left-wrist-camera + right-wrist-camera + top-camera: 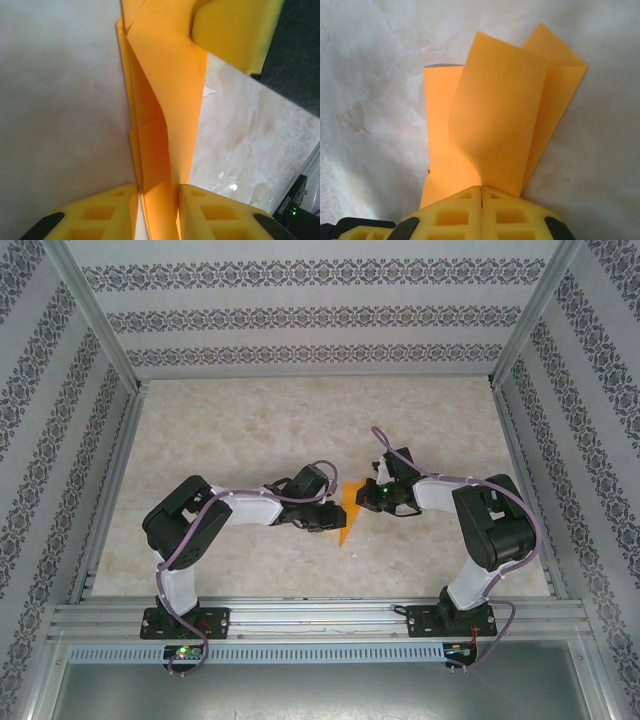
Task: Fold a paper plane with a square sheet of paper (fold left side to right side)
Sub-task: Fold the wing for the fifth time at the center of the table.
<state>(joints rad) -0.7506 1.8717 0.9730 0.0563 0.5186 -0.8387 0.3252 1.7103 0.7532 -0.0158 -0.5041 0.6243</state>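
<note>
Top view: the orange paper plane (pixel 349 508), a narrow pointed wedge, sits mid-counter (pixel 250 430) between the left tool (pixel 328 517) and the right tool (pixel 368 498). Left wrist view: the left tool (pixel 158 210) straddles the creased, layered paper (pixel 165 100) standing between its yellow fingers (pixel 100 217). Right wrist view: the right tool (pixel 482 205), fingers pressed together, pinches a flap of the paper (pixel 495 115) lifted above the counter (pixel 370 75).

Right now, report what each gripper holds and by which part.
Only the right one holds the folded orange paper: the left gripper is still part open around one narrow end, and the right gripper has its jaws shut on the opposite end.
</note>
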